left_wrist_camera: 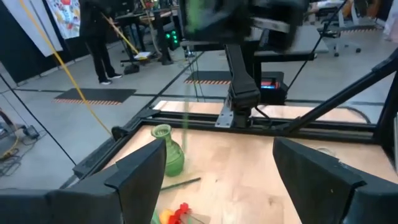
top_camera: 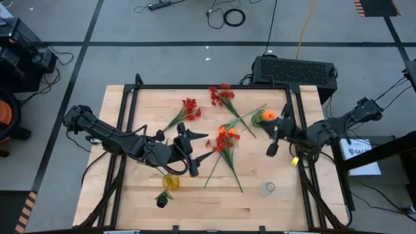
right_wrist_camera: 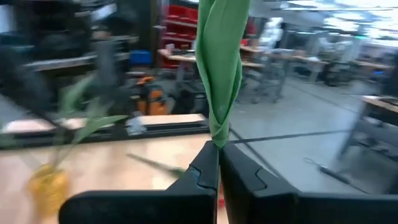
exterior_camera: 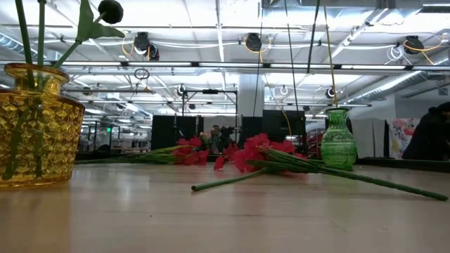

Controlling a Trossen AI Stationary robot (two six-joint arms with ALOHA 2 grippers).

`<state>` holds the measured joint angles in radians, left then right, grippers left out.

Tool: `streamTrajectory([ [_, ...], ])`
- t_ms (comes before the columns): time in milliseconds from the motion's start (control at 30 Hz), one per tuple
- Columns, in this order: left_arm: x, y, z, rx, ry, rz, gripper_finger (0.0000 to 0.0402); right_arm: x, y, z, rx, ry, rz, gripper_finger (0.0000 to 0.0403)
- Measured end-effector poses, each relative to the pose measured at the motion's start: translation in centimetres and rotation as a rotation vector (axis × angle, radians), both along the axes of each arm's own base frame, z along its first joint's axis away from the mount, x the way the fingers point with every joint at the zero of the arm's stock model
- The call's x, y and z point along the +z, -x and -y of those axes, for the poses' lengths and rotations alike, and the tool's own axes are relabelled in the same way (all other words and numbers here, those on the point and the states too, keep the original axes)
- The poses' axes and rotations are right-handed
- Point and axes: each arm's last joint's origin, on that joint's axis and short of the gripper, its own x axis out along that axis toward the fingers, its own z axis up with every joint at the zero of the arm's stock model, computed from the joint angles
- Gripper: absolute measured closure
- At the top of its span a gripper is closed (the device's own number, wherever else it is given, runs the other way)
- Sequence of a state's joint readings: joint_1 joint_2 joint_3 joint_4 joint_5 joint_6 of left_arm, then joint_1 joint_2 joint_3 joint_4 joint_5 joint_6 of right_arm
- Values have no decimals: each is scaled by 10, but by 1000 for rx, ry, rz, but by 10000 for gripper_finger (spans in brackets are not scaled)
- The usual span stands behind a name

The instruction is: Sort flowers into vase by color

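Nearest the low camera, at the counter's front edge, the yellow vase already holds a black flower whose thin green stem rises clear of the rim, the bloom nodding out to one side. Such stems look light and springy, so a flower probably weighs almost nothing and will sway when carried. The safest hold, by my judgement, is on the bare stem below the leaves, never on the soft petals, which would crush or slip.

Just beyond that vase, the left gripper hovers over the middle of the counter with its fingers spread wide and nothing between them.

Behind it lie the loose flowers: an orange and red bunch with long stems crossing, then a red cluster and another red cluster farther back.

At the right side, the right gripper has its fingers pressed together on a green stem wrapped by a leaf. Beside it, the orange flower stands over the green vase. A small clear vase sits apart, near the front right.
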<state>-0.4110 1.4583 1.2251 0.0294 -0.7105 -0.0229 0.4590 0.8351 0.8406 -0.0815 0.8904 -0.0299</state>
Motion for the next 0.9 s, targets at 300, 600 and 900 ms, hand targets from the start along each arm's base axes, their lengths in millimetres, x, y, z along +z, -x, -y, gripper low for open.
streamTrajectory([
  [300,-2,0,-1,-3,-45,-35,100,4,21,23,-57,-46,5,403],
  [600,-3,-1,-4,-42,-78,-54,100,0,26,33,-328,-6,-24,403],
  [900,-3,-6,-13,-73,-66,-59,100,-8,26,52,-498,-14,-62,403],
])
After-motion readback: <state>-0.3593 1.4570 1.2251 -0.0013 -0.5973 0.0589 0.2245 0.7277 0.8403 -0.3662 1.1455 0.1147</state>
